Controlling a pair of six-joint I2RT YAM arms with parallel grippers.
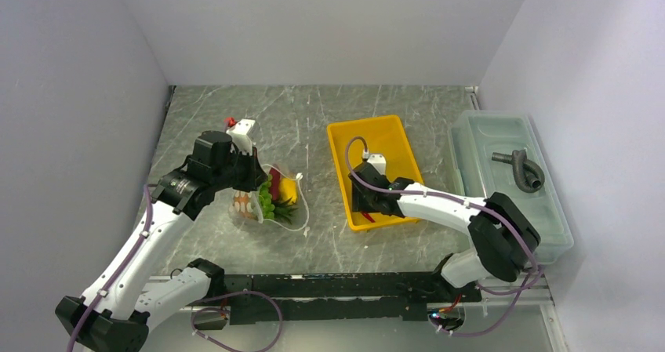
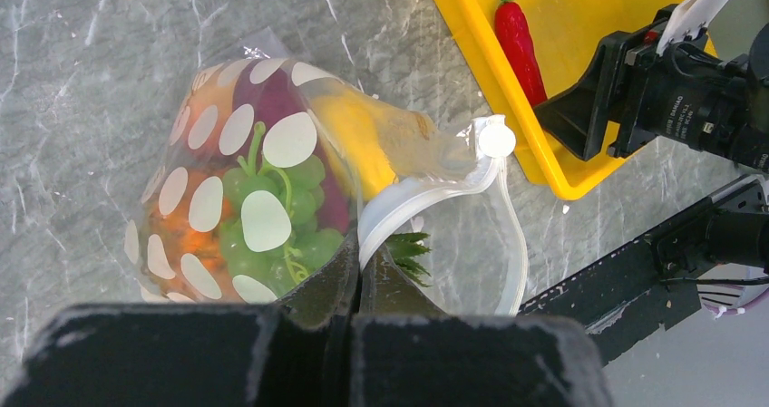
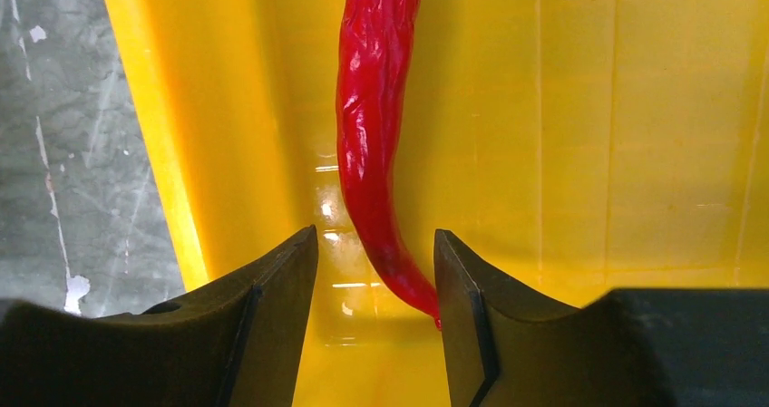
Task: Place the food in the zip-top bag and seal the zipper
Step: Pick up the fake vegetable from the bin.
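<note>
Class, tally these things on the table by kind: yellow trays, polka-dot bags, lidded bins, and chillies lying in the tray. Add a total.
Yellow tray: 1
Polka-dot bag: 1
Lidded bin: 1
Red chilli: 1
Total: 4

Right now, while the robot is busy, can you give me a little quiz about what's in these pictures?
1. True or false: the red chilli already lies inside the zip-top bag.
2. The right gripper is: A) shut tight B) open, with the chilli's tip between its fingers C) holding the bag.
3. Fill in: the left gripper is shut on the bag's ____.
Key: 1 false, the chilli lies in the yellow tray. 2 B. 3 mouth edge.
</note>
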